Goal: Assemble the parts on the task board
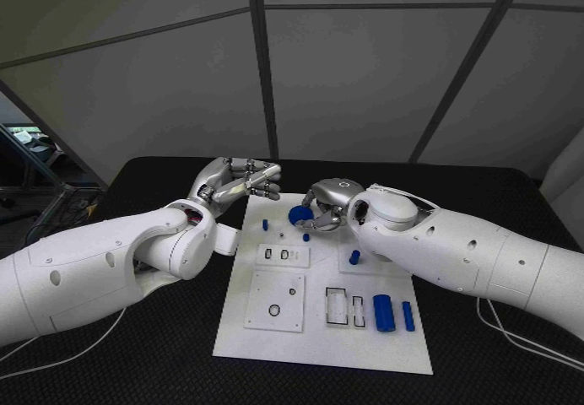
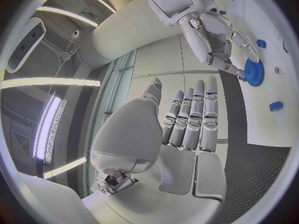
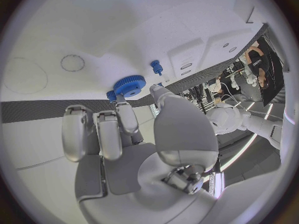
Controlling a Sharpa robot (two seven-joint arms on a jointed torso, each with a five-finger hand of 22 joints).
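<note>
A: Where is the right robot hand point(image 1: 327, 205)?

B: Low over the far end of the board point(image 1: 319, 337), fingers curled down onto a blue gear point(image 1: 300, 214). In the right wrist view the gear point(image 3: 129, 85) sits at its fingertips point(image 3: 122, 102), touching them, flat against the board point(image 3: 74, 30).

A: Is it gripping the gear?

B: A finger and the thumb meet its rim, so it looks pinched. The left wrist view shows the same: fingers point(image 2: 218, 45) closed down on the gear point(image 2: 253, 72).

A: And the left robot hand point(image 1: 237, 182)?

B: Raised above the worktop point(image 1: 134, 337), just off the board's far left corner, fingers straight and close together, holding nothing. It stands near the right robot hand, apart from it.

A: Other parts?

B: A small blue peg point(image 1: 266, 224) stands just beside the gear, on the left hand's side. A blue cylinder point(image 1: 383, 312) and a thinner blue bar point(image 1: 408, 315) lie together near the board's close end, under the right forearm.
</note>
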